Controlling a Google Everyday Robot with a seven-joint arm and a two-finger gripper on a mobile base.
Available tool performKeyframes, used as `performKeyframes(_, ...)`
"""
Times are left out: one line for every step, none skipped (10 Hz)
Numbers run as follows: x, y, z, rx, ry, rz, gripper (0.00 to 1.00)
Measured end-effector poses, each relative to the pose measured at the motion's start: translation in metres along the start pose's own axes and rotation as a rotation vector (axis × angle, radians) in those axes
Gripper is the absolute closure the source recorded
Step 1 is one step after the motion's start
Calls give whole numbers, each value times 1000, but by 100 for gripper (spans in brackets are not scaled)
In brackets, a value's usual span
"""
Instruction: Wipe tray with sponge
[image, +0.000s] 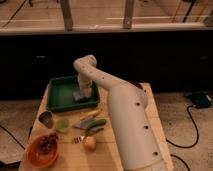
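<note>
The green tray (61, 93) sits at the back left of the wooden table. The pale blue-grey sponge (80, 95) lies on the tray floor near its right side. My white arm reaches from the lower right over the table and bends down into the tray. My gripper (82, 90) is down in the tray, just right of the sponge. The arm's wrist hides most of the gripper.
An orange bowl (42, 150) with dark contents stands at the front left. A metal cup (46, 119) and a small green cup (62, 125) stand in front of the tray. A yellow-handled utensil (90, 115), green items (93, 125) and a pale round object (89, 143) lie mid-table.
</note>
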Motion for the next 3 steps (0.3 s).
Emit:
performKeyframes(-1,0,0,0,0,-1,98)
performKeyframes(-1,0,0,0,0,-1,98)
performKeyframes(0,0,0,0,0,0,98)
